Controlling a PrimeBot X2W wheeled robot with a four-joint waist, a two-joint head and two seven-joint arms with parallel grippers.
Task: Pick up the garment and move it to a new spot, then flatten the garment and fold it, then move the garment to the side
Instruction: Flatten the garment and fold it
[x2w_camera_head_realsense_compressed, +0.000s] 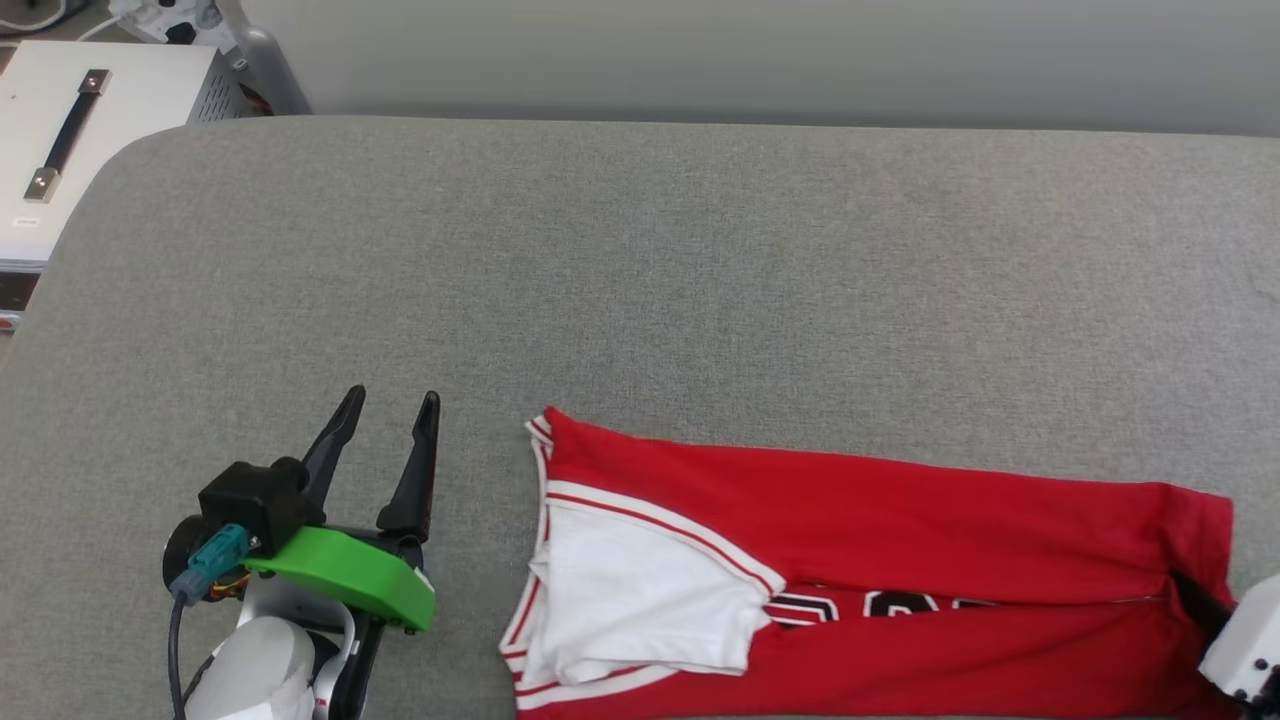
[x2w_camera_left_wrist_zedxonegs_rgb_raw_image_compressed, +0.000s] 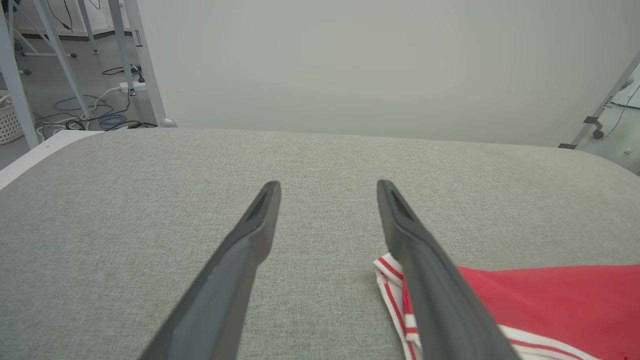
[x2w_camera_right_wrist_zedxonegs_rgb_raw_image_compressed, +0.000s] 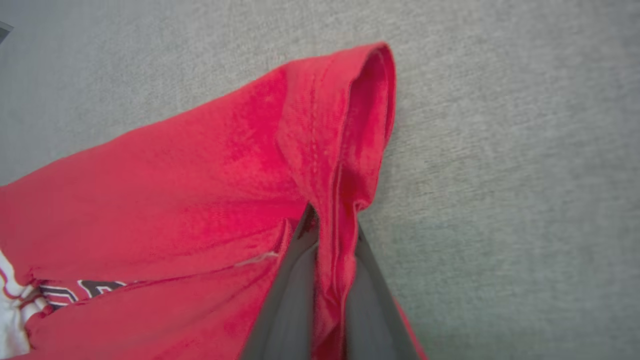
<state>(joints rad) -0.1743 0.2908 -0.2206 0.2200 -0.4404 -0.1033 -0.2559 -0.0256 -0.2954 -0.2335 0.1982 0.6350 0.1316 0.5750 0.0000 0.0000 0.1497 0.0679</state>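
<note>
Red garment (x2w_camera_head_realsense_compressed: 900, 520) in right claw (x2w_camera_right_wrist_zedxonegs_rgb_raw_image_compressed: 332, 222)

The left gripper (x2w_camera_left_wrist_zedxonegs_rgb_raw_image_compressed: 328, 184) hangs with both dark fingers spread wide over the grey fabric surface (x2w_camera_left_wrist_zedxonegs_rgb_raw_image_compressed: 125, 225), one finger crossing in front of the striped edge of the red garment (x2w_camera_left_wrist_zedxonegs_rgb_raw_image_compressed: 550, 300) lying there

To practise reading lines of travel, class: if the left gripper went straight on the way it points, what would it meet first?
Probably nothing soon: the left gripper aims across bare grey padded surface; the red jersey lies off to its side. Depth is unclear.
</note>
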